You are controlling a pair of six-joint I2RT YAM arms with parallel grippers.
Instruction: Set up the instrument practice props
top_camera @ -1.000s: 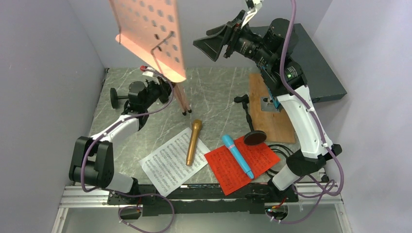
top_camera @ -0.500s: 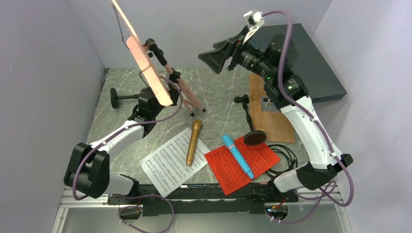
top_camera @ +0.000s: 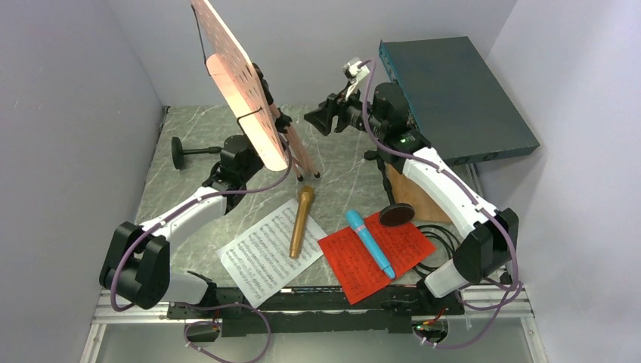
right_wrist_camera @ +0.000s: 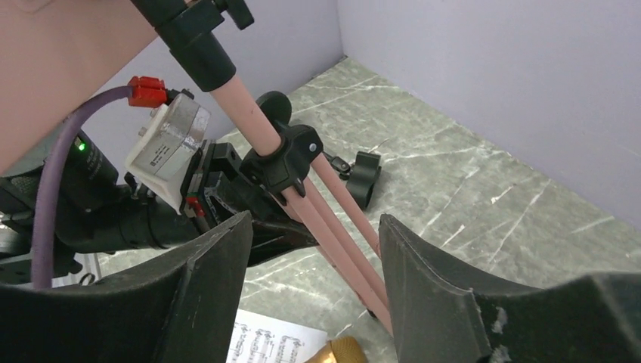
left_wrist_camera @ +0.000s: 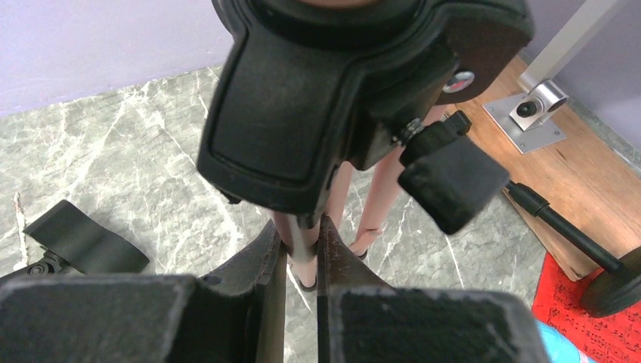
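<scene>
The pink music stand (top_camera: 243,91) is stood on its tripod feet (on the marble tabletop (top_camera: 340,162)) — one lower tube is pinched between the narrowly set fingers of the left gripper (left_wrist_camera: 301,236). The right gripper (right_wrist_camera: 314,253) is seen just right of the stand, jaws spread wide. In front of the stand, the gold microphone (top_camera: 301,221) is laid across the white page (top_camera: 253,261), the blue microphone (top_camera: 369,243) across the red page (top_camera: 412,242).

music desk (top_camera: 240,91): swung edge-on | right end effector (top_camera: 317,121): lowered beside it
</scene>
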